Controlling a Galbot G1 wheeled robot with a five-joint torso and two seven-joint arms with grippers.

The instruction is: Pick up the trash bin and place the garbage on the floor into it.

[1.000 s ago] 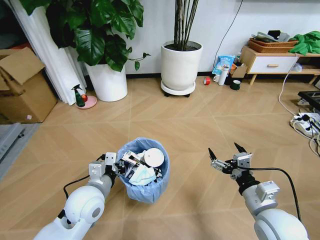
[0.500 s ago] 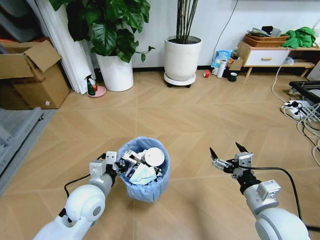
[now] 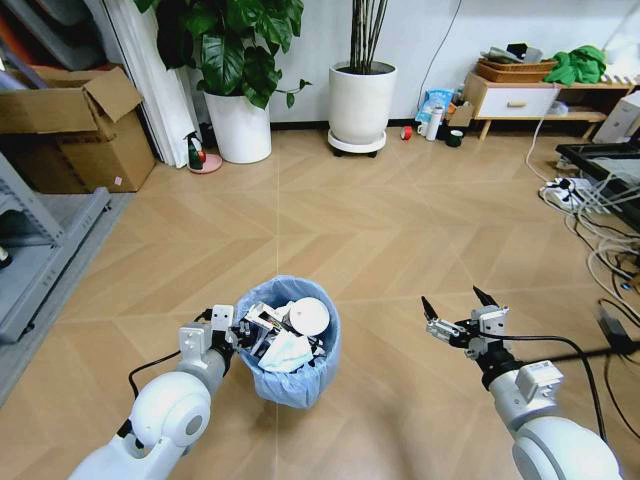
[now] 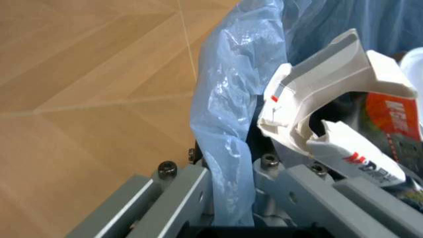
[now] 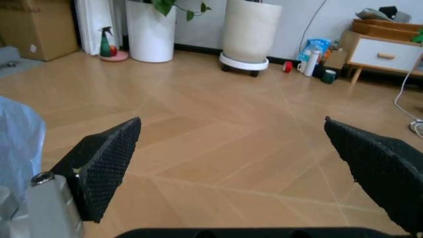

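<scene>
While your left gripper grips the rim of the trash bin, the right gripper waits beside it.
You see the garbage inside the bin above the floor; right jaws stand wide apart.

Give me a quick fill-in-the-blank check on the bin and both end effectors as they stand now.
1. The left end effector is clamped on the rim of the ____.
2. The trash bin is lined with a light-____ plastic bag.
3. The right end effector hangs over the bare floor with its fingers ____.
4. The garbage lies ____ the bin.

Missing words: trash bin; blue; open; inside
</scene>
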